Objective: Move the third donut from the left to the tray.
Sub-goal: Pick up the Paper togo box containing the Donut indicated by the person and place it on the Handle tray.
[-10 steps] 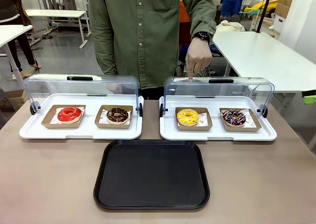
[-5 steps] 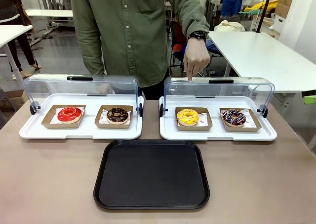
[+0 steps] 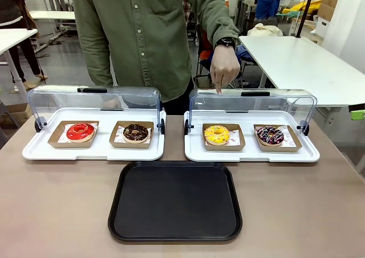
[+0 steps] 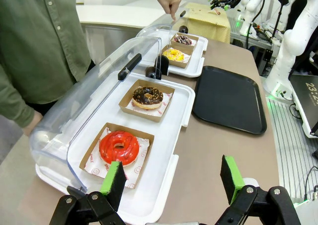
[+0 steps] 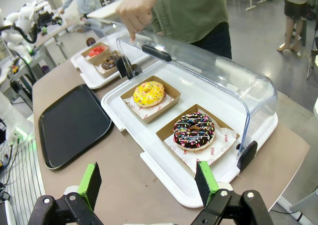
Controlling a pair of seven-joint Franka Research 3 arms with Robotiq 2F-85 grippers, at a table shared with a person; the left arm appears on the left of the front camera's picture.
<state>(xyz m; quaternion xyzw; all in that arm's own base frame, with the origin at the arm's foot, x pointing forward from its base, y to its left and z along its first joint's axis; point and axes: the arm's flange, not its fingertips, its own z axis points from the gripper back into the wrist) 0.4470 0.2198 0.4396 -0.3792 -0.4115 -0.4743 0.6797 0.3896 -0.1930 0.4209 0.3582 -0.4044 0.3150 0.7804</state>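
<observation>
Glossy yellow ring donut [image 3: 217,134], cardboard square [image 3: 240,139]; flat black tray [image 3: 175,201].

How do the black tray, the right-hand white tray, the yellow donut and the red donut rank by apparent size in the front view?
1. black tray: largest, though nearest the camera.
2. right white tray.
3. yellow donut and red donut: look alike, not ranked.

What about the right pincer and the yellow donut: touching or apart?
Apart. The right wrist view shows the open right pincer hanging clear, with the sprinkled donut lying between it and the yellow donut.
</observation>
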